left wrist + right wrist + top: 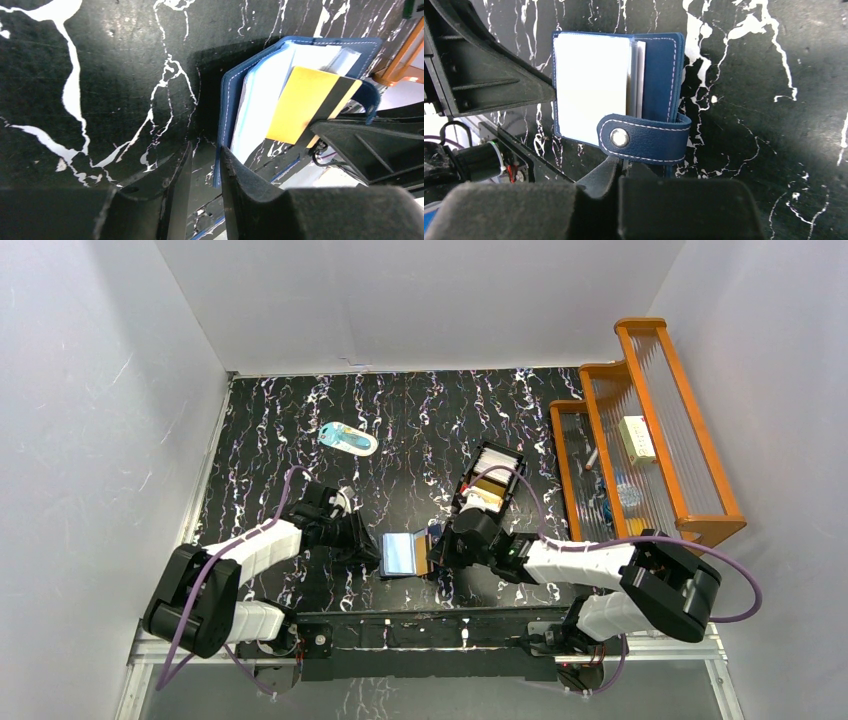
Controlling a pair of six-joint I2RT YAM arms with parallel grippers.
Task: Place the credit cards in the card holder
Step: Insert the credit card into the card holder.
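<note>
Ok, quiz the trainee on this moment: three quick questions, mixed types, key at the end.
1. True or false: the card holder lies folded shut on the table.
2. The card resting against the holder's pages is: A white, B golden with a dark stripe, C red.
3. Fill in: the spare cards sit in a black ___ beyond the holder.

Key: 1 false, it is open. 2 B. 3 tray.
</note>
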